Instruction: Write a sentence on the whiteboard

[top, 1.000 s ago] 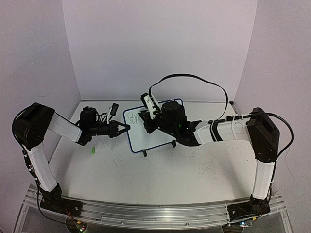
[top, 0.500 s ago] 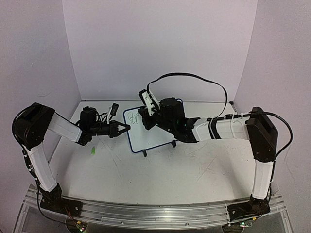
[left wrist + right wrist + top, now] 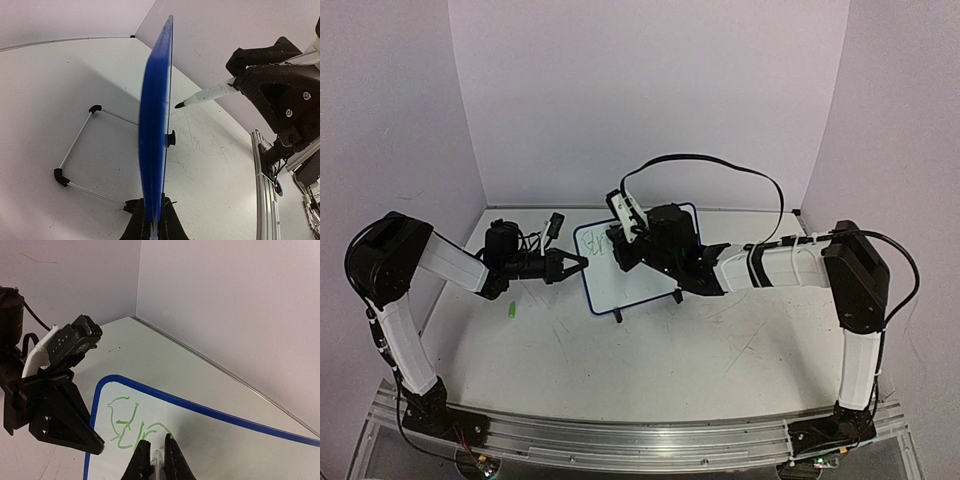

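Note:
The whiteboard [image 3: 638, 282] stands tilted on the table, blue-framed and seen edge-on in the left wrist view [image 3: 156, 125]. My left gripper [image 3: 582, 262] [image 3: 154, 222] is shut on its left edge. My right gripper [image 3: 625, 246] [image 3: 157, 450] is shut on a white pen [image 3: 629, 214] [image 3: 210, 93], whose dark tip sits right at the board's face. The sentence [image 3: 131, 426] is a few green strokes near the board's upper left corner [image 3: 600, 247]; the latest stroke ends at my right fingers [image 3: 172, 455]. The fingers hide the pen tip in the right wrist view.
A small green cap [image 3: 508, 311] lies on the table left of the board. Black clip feet [image 3: 617, 316] and a thin wire stand [image 3: 75, 145] hold the board up. The walls [image 3: 650, 90] close in behind, and a black cable [image 3: 720, 165] arcs above the right arm.
My right gripper and pen have shifted a little left and back along the board, then slightly right. The left gripper and the board have stayed put.

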`<state>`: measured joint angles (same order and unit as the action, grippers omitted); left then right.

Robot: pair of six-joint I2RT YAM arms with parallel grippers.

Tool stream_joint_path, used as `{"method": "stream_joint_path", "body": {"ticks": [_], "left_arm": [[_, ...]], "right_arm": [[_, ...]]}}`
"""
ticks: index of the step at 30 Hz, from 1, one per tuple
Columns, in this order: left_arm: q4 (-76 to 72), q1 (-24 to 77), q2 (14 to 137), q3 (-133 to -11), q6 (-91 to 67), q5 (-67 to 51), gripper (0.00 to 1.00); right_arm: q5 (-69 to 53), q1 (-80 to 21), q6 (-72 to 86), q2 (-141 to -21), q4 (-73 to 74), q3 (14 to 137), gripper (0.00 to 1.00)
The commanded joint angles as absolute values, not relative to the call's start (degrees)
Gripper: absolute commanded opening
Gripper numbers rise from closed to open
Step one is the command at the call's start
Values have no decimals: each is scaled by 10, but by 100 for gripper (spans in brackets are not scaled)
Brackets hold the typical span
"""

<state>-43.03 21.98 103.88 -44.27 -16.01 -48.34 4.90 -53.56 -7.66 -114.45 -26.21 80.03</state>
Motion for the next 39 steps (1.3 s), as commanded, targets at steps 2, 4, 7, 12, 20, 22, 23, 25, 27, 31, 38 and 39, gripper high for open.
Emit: {"method": "stream_joint_path", "body": {"ticks": [2,4,7,12,20,22,23,25,27,31,38,39], "left_arm": [[-405,221,1034,-457,-122,-458,0],[-405,221,1033,-457,-122,-458,0],[-404,221,1032,-457,-122,-458,0],[-404,221,1032,-456,-121,-458,0],[-403,221,1031,-455,-120,-457,0],[-403,221,1031,-454,-120,-457,0],[-403,221,1031,-454,-120,-457,0],[-403,221,1030,-454,-120,-457,0],[-403,221,1029,-454,-120,-457,0],[-402,221,1029,-454,-120,-457,0],[-402,221,1029,-453,-120,-456,0],[-402,221,1029,-454,-120,-456,0]], "right_arm": [[51,-534,-74,-1163,-268,829,0],[47,-534,-73,-1166,-266,833,0],[46,-534,-72,-1171,-265,838,0],[53,-533,-76,-1173,-264,841,0],[79,-533,-80,-1176,-275,850,0],[83,-534,-82,-1179,-275,855,0],[85,-533,-84,-1180,-275,856,0],[93,-533,-84,-1182,-275,859,0],[98,-533,-84,-1182,-275,861,0],[114,-533,-82,-1183,-272,863,0],[138,-533,-81,-1177,-271,856,0],[141,-533,-81,-1177,-271,855,0]]}}
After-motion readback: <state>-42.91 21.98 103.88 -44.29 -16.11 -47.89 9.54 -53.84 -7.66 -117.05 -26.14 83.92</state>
